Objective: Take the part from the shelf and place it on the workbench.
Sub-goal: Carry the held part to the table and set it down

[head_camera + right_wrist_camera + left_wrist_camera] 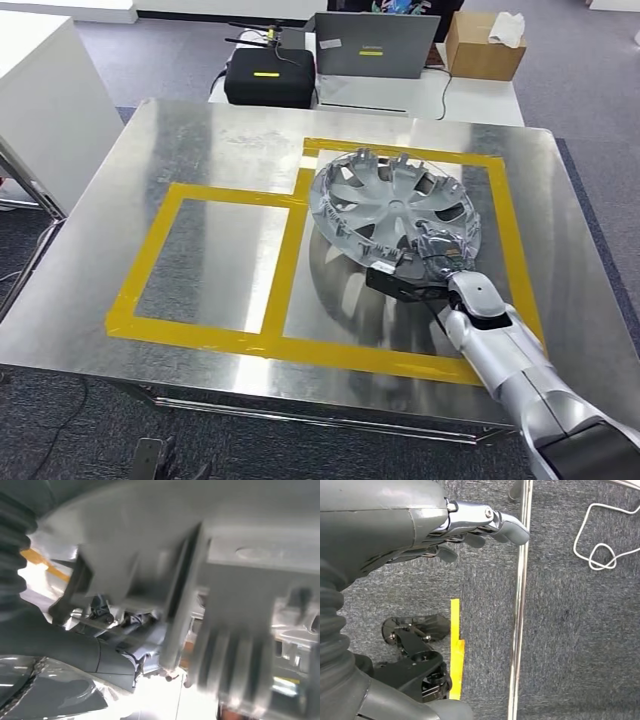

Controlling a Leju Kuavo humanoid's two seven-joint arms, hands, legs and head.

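Note:
The part is a silver hubcap (pixel 392 200), tilted over the right-hand yellow-taped rectangle (pixel 521 250) of the steel workbench (pixel 226 140). My right hand (pixel 407 275) grips its near rim from below, at the front right of the bench. Whether the far rim touches the surface I cannot tell. In the right wrist view the hubcap's ribbed underside (pixel 226 580) looms close and blurred above the right hand (pixel 75 650). My left hand (pixel 471 525) hangs beside the bench over grey carpet, fingers stretched out and holding nothing.
The left taped rectangle (pixel 211 260) is bare metal. Behind the bench stand a black case (pixel 269 75), a laptop (pixel 376 45) and a cardboard box (pixel 483 45). A white cabinet (pixel 45 100) is at the left. On the floor lie a white cable (pixel 599 550) and yellow tape (pixel 456 650).

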